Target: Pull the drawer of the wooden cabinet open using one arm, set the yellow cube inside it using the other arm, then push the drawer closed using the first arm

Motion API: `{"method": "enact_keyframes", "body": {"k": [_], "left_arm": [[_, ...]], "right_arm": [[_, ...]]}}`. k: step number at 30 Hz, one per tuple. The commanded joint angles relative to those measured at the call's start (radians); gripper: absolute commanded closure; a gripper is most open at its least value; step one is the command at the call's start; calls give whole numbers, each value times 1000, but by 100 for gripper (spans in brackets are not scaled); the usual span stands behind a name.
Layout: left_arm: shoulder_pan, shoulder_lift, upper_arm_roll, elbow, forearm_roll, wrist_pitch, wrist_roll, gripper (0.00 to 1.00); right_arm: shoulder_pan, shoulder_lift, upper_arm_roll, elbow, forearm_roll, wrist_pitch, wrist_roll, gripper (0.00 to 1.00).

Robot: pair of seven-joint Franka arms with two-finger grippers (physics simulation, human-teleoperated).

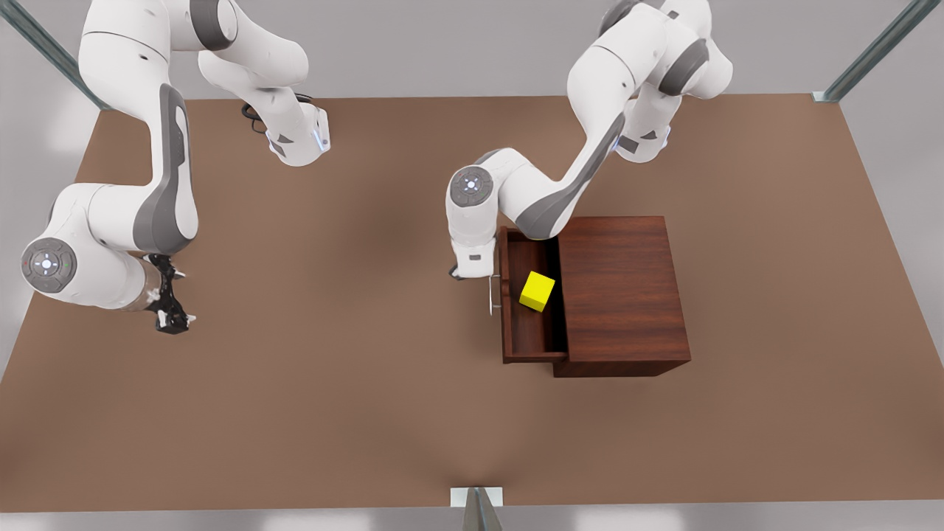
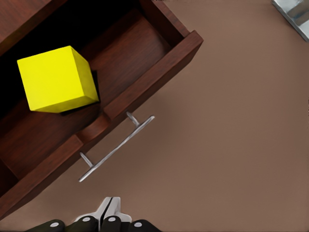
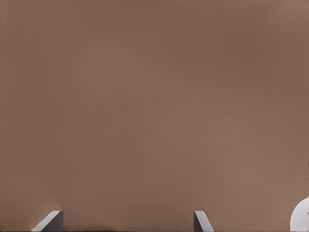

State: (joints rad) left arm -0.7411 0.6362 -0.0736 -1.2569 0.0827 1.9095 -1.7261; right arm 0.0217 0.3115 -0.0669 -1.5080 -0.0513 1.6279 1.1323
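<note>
One small bright yellow cube [image 1: 537,290] sits in the open dark wooden drawer [image 1: 516,324]. Left gripper [image 2: 107,212], fingers closed, faces its silver handle [image 2: 116,148]; a skewed push could jam it. Right gripper [image 3: 128,220], spread, waits over the brown table [image 1: 332,369].

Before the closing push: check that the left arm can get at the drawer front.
Probably yes. The left gripper, fingers shut, sits just off the silver handle of the open drawer, with bare table between. The right gripper waits far off.

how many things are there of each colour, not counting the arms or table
Yellow: 1, the small yellow cube
Dark reddish-brown wood: 2, the boxy wooden cabinet and its open drawer
Silver: 1, the thin bar handle
Total: 4
</note>
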Motion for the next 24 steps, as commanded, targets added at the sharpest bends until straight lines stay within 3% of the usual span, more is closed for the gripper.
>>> {"method": "enact_keyframes", "body": {"k": [1,19,24], "left_arm": [[-1,25,9,1,14,175,-1109,100],[-21,85,18,-113,121,230,-994,100],[-14,66,20,-124,114,134,-854,100]], "right_arm": [[1,4,-1,0,1,9,-1183,0],[3,12,2,0,-1,9,-1183,0],[3,14,4,0,-2,9,-1171,0]]}}
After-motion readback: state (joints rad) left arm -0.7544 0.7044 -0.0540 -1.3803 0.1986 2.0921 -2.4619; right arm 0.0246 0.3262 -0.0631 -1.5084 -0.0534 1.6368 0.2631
